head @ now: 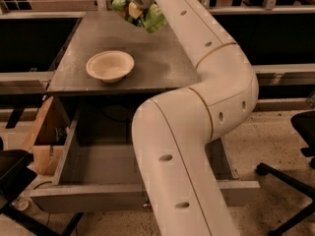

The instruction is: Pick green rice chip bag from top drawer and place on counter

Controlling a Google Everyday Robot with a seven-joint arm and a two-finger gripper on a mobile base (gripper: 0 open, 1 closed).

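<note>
The green rice chip bag (pixel 150 17) is crumpled around my gripper (pixel 134 8) at the top of the camera view, over the far edge of the counter (pixel 157 58). The gripper is shut on the bag and holds it just above the grey surface. The top drawer (pixel 93 163) stands pulled open below the counter, and the part of its inside that shows is bare. My white arm crosses in front of the drawer's middle and right side and hides the middle of its front panel (pixel 83 196).
A cream round bowl (pixel 110 65) sits on the counter's left front part. A cardboard box (pixel 42 141) stands left of the drawer. Black chair parts are at the bottom left (pixel 19 181) and at the right (pixel 295 146).
</note>
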